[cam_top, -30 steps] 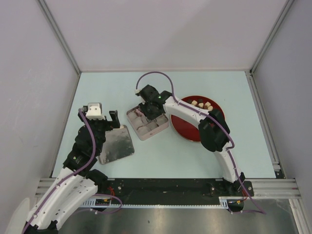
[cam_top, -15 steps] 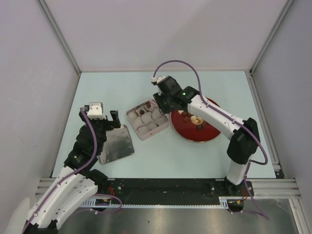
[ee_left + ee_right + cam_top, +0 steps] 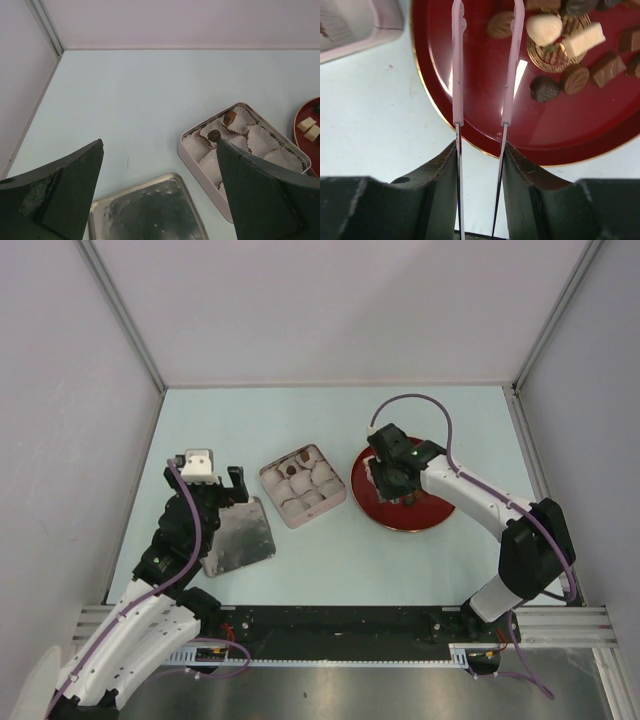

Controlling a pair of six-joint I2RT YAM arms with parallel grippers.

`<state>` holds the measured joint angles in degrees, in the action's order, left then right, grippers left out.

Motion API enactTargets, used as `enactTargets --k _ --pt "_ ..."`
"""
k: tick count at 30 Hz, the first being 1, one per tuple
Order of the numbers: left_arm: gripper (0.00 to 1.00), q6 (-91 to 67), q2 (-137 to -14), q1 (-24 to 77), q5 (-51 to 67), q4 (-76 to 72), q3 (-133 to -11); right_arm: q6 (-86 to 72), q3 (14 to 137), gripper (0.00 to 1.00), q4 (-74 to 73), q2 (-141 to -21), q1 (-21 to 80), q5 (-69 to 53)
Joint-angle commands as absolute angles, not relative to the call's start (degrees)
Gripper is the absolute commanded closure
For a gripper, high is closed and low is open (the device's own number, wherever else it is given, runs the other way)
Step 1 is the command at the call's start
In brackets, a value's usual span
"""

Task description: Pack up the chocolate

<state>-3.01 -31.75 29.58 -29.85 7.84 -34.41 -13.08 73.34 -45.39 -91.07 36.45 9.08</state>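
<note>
- Chocolate (image 3: 575, 77) lies mostly as loose little pieces on the red plate (image 3: 560, 130), over on the right of the tabletop (image 3: 150, 90); dark brown, reddish-brown and cream ones are bunched together on one part of it
- Two brown pieces (image 3: 230, 118) sit inside the square tin (image 3: 365, 35), each in its own white paper cup (image 3: 260, 137), along the tin's far side
- That tin stands just to the left of the plate, with a thin strip of tabletop showing between them
- From where I stand the right fingers (image 3: 457, 75), long thin prongs in pink sleeves, hang over the left part of the plate and are partly apart
- One reddish-brown piece (image 3: 501, 25) lies between the prongs, close to the right one, and bare plate shows between it and the other prong, so they have hold of nothing; their tips run off the top of the wrist view
- Over on the other side the left fingers (image 3: 65, 190) are spread wide with nothing between them, hovering above the near left of the tabletop
- Below them a silver lid (image 3: 150, 210) lies flat, just left of the tin and apart from it
</note>
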Motion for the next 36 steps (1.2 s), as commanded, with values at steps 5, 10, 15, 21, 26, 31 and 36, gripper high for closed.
enactTargets --k 5,10,15,21,26,31,36 --pt "0.00 -2.8 -31.9 29.3 -30.0 6.0 -34.1 -16.4 70.0 0.60 -43.5 -87.7 34.2 11.1" --pt "0.00 -2.8 -31.8 29.3 -30.1 6.1 -34.1 -18.4 69.6 0.59 -42.8 -89.6 34.3 11.1" --pt "0.00 -2.9 -31.7 29.3 -30.0 6.1 -34.2 -21.4 69.5 0.59 -42.1 -91.1 34.4 11.2" --pt "0.00 -2.8 -31.5 29.3 -30.0 6.0 -34.2 -25.1 69.6 0.59 -41.3 -92.7 34.7 11.0" --pt "0.00 -2.9 -31.4 29.3 -29.9 6.0 -34.1 -25.9 69.6 0.59 -40.8 -94.4 35.1 11.1" --pt "0.00 -2.9 -31.3 29.3 -30.0 6.0 -34.1 -26.3 69.6 0.60 -42.2 -95.1 35.4 11.6" --pt "0.00 -2.8 -31.3 29.3 -29.8 5.9 -34.1 -25.7 69.5 0.65 -43.6 -94.3 35.5 12.1"
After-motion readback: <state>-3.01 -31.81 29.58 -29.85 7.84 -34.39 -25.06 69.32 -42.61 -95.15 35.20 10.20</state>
